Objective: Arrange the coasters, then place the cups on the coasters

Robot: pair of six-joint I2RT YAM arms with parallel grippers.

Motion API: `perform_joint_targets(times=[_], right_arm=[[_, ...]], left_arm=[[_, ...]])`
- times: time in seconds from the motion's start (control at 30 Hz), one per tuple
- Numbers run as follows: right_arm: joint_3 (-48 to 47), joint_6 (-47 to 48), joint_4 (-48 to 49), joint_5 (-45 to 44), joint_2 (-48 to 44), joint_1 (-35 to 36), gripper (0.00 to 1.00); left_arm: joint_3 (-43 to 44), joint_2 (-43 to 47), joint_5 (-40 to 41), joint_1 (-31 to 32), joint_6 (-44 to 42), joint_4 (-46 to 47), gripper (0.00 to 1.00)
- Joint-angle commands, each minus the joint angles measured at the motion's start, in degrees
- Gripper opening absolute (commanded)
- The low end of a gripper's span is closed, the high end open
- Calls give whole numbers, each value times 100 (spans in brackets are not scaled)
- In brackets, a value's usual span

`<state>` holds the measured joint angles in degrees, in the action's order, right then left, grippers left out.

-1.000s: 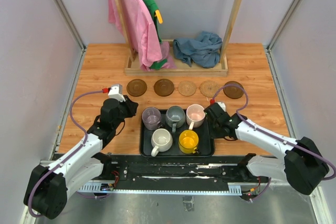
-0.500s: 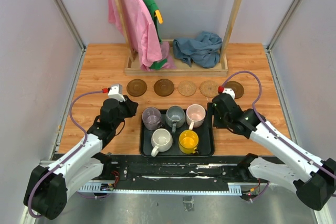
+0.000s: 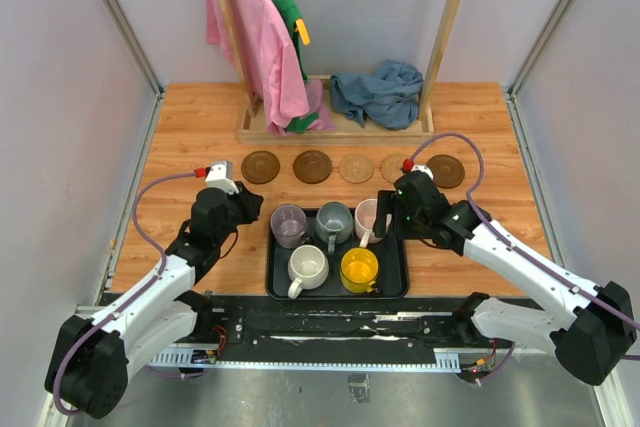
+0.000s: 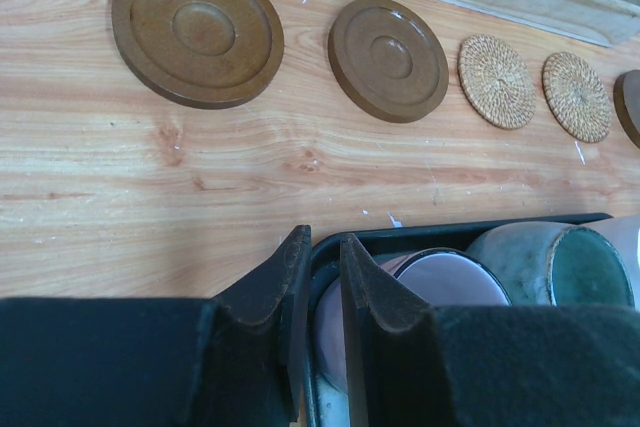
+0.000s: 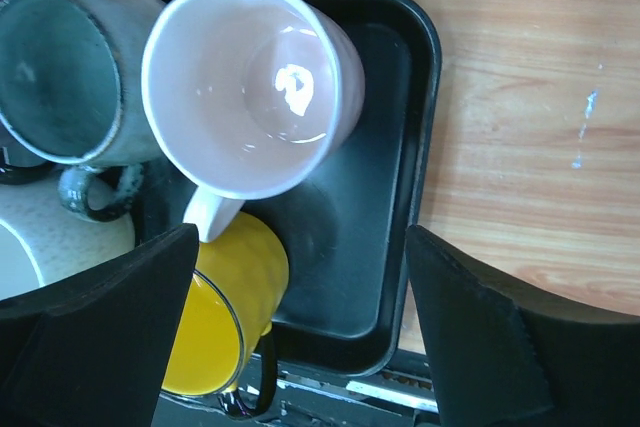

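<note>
Five coasters lie in a row beyond the tray: dark brown coasters [image 3: 260, 166] [image 3: 312, 165] [image 3: 446, 171] and tan woven coasters [image 3: 356, 168] [image 4: 577, 97]. The black tray [image 3: 277, 287] holds the cups: purple [image 3: 289, 225], grey-blue [image 3: 333, 222], pink [image 5: 250, 87], cream [image 3: 308, 265] and yellow [image 3: 359, 268]. My right gripper [image 5: 300, 317] hangs wide open over the tray's right side, just near of the pink cup, holding nothing. My left gripper [image 4: 320, 247] hovers at the tray's far left corner beside the purple cup [image 4: 440, 282], its jaws a narrow slit apart with nothing between them.
A wooden rack [image 3: 335, 127] with pink and green clothes [image 3: 262, 42] and a blue cloth [image 3: 380, 92] stands at the back. Grey walls close in both sides. Bare wood [image 3: 480, 237] lies right of the tray.
My right gripper swung left from beside the tray to above its far right part and opened wide. The left arm stayed still.
</note>
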<state>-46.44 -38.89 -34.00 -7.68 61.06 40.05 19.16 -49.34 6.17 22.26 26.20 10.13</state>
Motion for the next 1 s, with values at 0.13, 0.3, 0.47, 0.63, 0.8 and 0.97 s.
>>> perform_joint_targets(times=[0.13,0.3,0.47,0.63,0.8,0.97], right_arm=[[-52,-74,410,86,213,183,87],[-32,-74,561,112,519,288,85],[-29,-50,752,193,704,410,86],[-25,-21,797,258,895,462,86],[19,-77,621,88,1040,481,84],[164,-159,193,-261,1008,485,82]], left_arm=[[-83,60,33,25,8,86,23],[-95,115,33,24,1,68,22],[-128,122,50,23,17,68,22],[-135,123,48,30,20,84,23],[-152,96,37,27,35,117,23],[-159,7,-22,31,78,185,22]])
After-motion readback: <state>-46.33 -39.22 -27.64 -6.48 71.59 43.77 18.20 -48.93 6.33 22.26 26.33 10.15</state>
